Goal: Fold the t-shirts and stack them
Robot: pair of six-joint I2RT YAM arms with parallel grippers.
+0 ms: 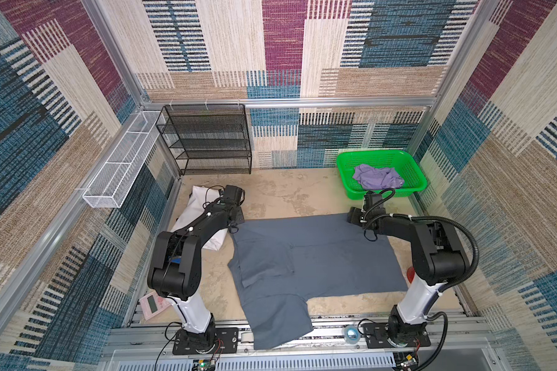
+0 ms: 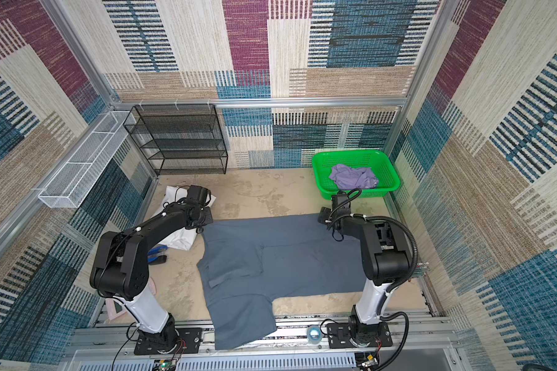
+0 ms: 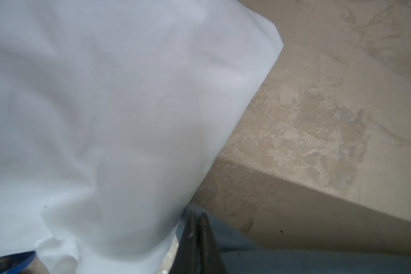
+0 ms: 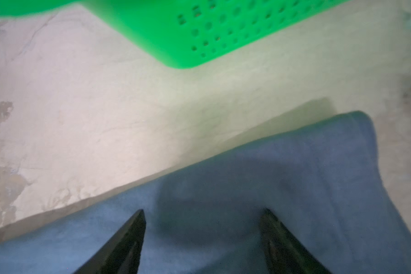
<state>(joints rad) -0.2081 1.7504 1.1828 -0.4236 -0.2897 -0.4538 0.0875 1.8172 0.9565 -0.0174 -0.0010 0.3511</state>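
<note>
Blue-grey shirt [image 1: 319, 257] lies flat mid-table in both top views, its near end over the 6 o'clock rail; lavender shirt [image 1: 377, 176] sits crumpled in the green basket [image 1: 380, 154] at 1 o'clock. Left wrist view: left gripper [image 3: 197, 227] jaws pinched together on the blue-grey shirt's 10 o'clock corner, white cloth [image 3: 105, 118] just beside. Right wrist view: right gripper [image 4: 203, 212] jaws wide over the 2 o'clock corner.

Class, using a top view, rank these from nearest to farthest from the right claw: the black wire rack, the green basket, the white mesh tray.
From the right claw:
1. green basket, just behind it
2. black wire rack, back left
3. white mesh tray, left wall
</note>
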